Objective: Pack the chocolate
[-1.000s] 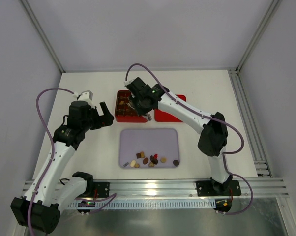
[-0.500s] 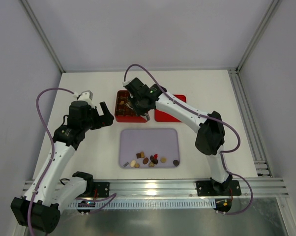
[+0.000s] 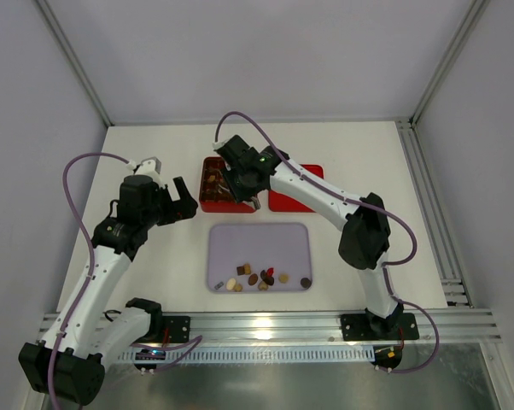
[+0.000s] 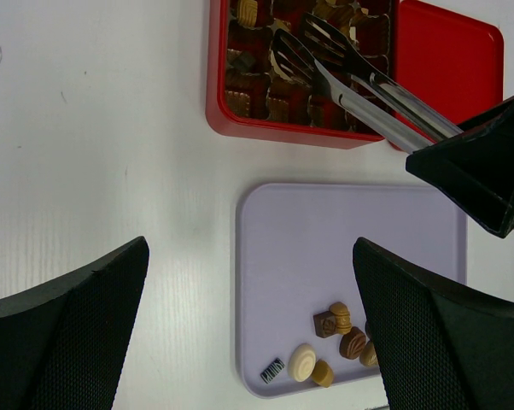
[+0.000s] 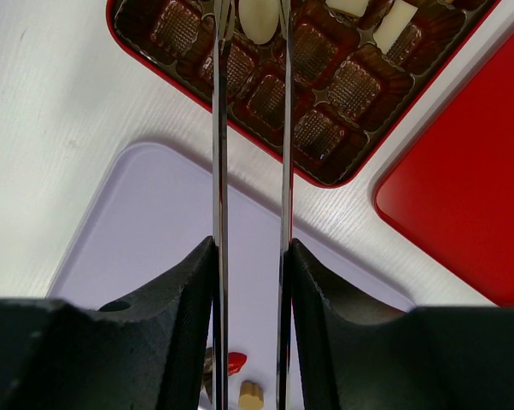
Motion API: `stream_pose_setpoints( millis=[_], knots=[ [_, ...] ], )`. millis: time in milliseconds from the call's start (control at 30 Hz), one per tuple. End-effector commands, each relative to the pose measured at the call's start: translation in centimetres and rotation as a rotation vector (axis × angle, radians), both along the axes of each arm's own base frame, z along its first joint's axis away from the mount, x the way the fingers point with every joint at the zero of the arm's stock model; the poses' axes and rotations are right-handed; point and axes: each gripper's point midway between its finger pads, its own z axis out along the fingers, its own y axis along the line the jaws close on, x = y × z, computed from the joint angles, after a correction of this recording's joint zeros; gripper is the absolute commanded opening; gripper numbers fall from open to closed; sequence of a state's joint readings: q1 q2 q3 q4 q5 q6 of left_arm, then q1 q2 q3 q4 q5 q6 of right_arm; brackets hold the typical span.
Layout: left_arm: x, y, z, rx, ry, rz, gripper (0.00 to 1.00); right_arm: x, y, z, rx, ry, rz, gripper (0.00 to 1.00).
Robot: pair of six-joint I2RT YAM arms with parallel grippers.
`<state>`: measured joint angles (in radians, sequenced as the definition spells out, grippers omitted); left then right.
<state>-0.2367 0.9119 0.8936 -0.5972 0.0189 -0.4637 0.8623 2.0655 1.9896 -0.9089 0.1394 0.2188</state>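
Since the right arm crosses the middle of the top view, most of the red box (image 3: 207,202) and part of the red lid (image 3: 284,203) beside it are hidden. Box contents are too small to read here. The right gripper (image 3: 247,190) is over the box; what it holds is hard to make out. The left gripper (image 3: 185,196) hangs over the table left of the box, jaws wide apart, empty. The lilac tray (image 3: 257,239) lies nearer the bases, with loose chocolates (image 3: 261,278) in a row along its near edge.

Left wrist view: both black fingers (image 4: 65,325) are cut off by the frame, with a wide gap and nothing between them. Metal tongs (image 4: 359,85) reach from the right gripper into the box, tips apart down among the compartments. I cannot tell from here if anything is pinched. Several compartments hold brown pieces. The tray's near right part is hidden by the right finger, so only some chocolates and one small striped piece (image 4: 272,370) show.

Right wrist view: the right gripper's fingers (image 5: 184,316) press the two tong arms from outside, gripping the tool. The tong tips run off the top edge. A cream-white oval (image 5: 259,17) lies between them in a compartment; contact unclear. Two white bars (image 5: 398,26) sit in the box further right, and the nearer compartments are bare. A red sweet (image 5: 236,363) and a tan one show on the tray, partly hidden by the fingers.
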Motion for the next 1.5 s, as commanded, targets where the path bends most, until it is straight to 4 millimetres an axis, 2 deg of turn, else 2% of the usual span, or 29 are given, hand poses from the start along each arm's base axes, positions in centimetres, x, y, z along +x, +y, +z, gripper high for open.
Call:
stream_pose_setpoints(
  millis=[0,100,267,333,367,400,500,533,567,633,667,733,767,800,867,900,967,1067,1167,1467],
  knots=[
    [0.5,0.2,1.2,-0.001,-0.035,0.009,1.0,0.8,0.9,2.6,0.061,-0.057,0.004,0.41],
    [0.5,0.2,1.2,-0.002,-0.038,0.009,1.0,0.8,0.7,3.6,0.073,-0.072,-0.001,0.41],
    [0.5,0.2,1.2,-0.001,-0.036,0.01,1.0,0.2,-0.2,7.2,0.113,-0.121,-0.008,0.41],
    [0.5,0.2,1.2,0.001,-0.038,0.01,1.0,-0.2,-0.8,8.0,0.115,-0.126,-0.012,0.41],
    [0.5,0.2,1.2,-0.001,-0.038,0.01,1.0,-0.6,-1.3,9.1,0.131,-0.141,-0.014,0.4],
    [0.5,0.2,1.3,0.001,-0.04,0.012,1.0,-1.0,-1.8,8.9,0.12,-0.131,-0.017,0.4],
    [0.5,0.2,1.3,0.0,-0.04,0.011,1.0,-2.9,-3.3,9.6,0.124,-0.134,-0.018,0.41],
    [0.5,0.3,1.3,0.001,-0.04,0.012,1.0,-3.7,-4.0,10.6,0.142,-0.144,-0.015,0.4],
    [0.5,0.2,1.2,0.0,-0.038,0.011,1.0,-4.7,-4.7,9.5,0.125,-0.117,-0.012,0.4],
    [0.5,0.2,1.2,0.0,-0.037,0.011,1.0,-6.5,-5.2,8.9,0.119,-0.094,0.009,0.4],
    [0.5,0.2,1.3,-0.001,-0.04,0.011,1.0,-7.7,-6.2,8.5,0.109,-0.083,0.014,0.4],
    [0.5,0.2,1.3,0.0,-0.04,0.012,1.0,-9.8,-6.5,8.0,0.101,-0.064,0.036,0.4],
    [0.5,0.2,1.3,0.001,-0.042,0.012,1.0,-11.0,-7.2,6.6,0.071,-0.034,0.045,0.4],
    [0.5,0.2,1.3,-0.001,-0.04,0.011,1.0,-12.1,-7.5,7.0,0.082,-0.033,0.062,0.4],
    [0.5,0.2,1.2,0.001,-0.038,0.01,1.0,-14.9,-7.5,5.4,0.055,0.013,0.108,0.4],
    [0.5,0.2,1.3,0.0,-0.04,0.012,1.0,-15.9,-7.7,5.5,0.06,0.021,0.122,0.4],
    [0.5,0.2,1.2,0.001,-0.038,0.01,1.0,-18.1,-7.9,4.1,0.031,0.061,0.154,0.4],
    [0.5,0.2,1.1,0.001,-0.034,0.012,1.0,-20.4,-8.1,2.9,0.01,0.1,0.198,0.4],
    [0.5,0.2,1.1,0.001,-0.034,0.012,1.0,-21.7,-8.2,2.3,-0.01,0.12,0.232,0.4],
    [0.5,0.2,1.1,0.001,-0.034,0.012,1.0,-23.0,-7.8,1.6,-0.051,0.127,0.304,0.4]
  ],
)
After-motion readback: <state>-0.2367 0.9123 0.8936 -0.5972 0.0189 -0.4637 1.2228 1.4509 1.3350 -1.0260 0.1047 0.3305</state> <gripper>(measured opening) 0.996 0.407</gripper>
